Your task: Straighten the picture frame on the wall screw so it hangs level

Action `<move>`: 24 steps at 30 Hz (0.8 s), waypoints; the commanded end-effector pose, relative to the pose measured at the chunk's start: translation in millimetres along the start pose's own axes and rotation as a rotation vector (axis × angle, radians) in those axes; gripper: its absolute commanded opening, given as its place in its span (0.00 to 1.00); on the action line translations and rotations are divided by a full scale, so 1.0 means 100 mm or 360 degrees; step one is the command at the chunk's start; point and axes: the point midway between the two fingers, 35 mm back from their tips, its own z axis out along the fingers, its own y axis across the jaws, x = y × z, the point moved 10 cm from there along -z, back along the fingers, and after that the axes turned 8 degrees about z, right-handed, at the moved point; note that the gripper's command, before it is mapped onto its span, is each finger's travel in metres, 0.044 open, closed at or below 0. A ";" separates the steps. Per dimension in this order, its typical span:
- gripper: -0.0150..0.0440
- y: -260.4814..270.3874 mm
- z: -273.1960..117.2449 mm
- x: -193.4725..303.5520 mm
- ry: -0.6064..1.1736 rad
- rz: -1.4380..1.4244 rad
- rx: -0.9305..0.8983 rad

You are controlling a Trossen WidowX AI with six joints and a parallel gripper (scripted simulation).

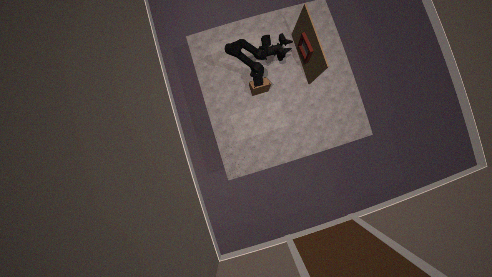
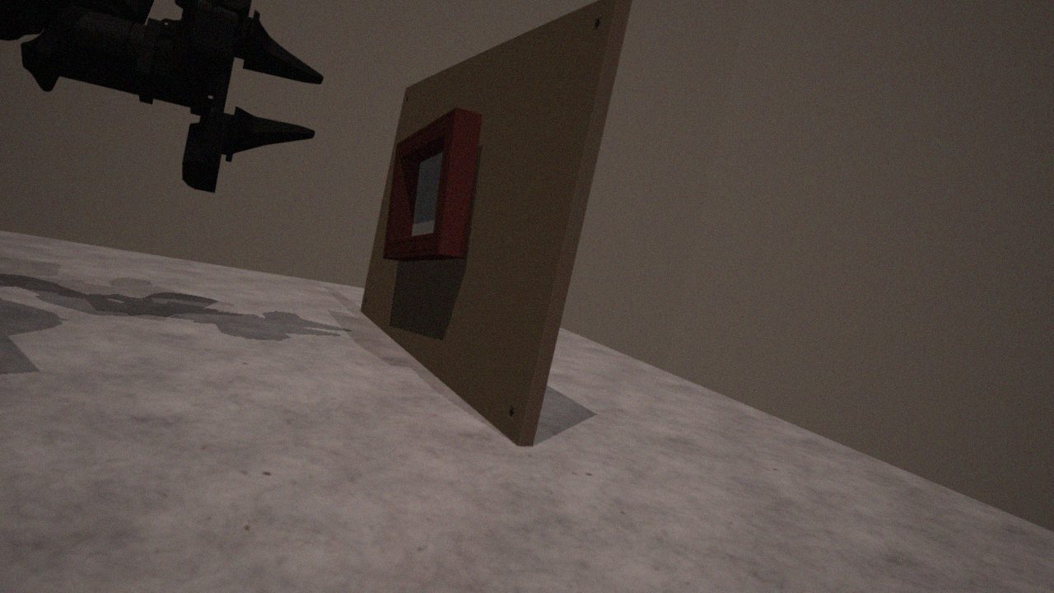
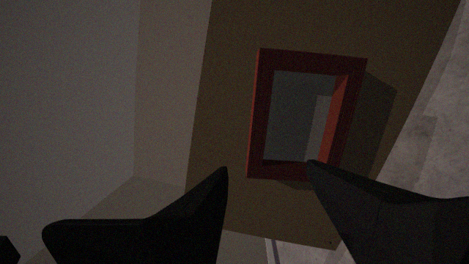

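The red picture frame (image 1: 307, 40) (image 2: 460, 184) (image 3: 311, 60) hangs on the brown board (image 1: 318, 67) (image 2: 515, 221) (image 3: 227, 92). It is crooked against the board's edges: in the exterior view its side nearer that camera is higher and its far side lower. My gripper (image 1: 291, 45) (image 2: 317, 105) (image 3: 266, 169) is open and empty. It stands back from the board, touching neither board nor frame. In the wrist view its right finger overlaps the frame's lower right corner in the picture only. The screw and the notched strip are hidden behind the frame.
The arm (image 1: 246, 58) stands on a wooden block (image 1: 260, 89) on the pale floor mat (image 1: 292, 137) (image 2: 331, 479), in front of the board. The board stands upright, with small dark screws at its corners. The frame casts a shadow on the board below it.
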 end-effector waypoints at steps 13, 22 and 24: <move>0.69 0.23 -0.80 -0.07 -0.0055 -0.0047 -0.0065; 0.69 0.33 -0.82 -0.10 -0.0044 -0.0209 0.0050; 0.69 0.34 -0.83 -0.10 -0.0044 -0.0219 0.0058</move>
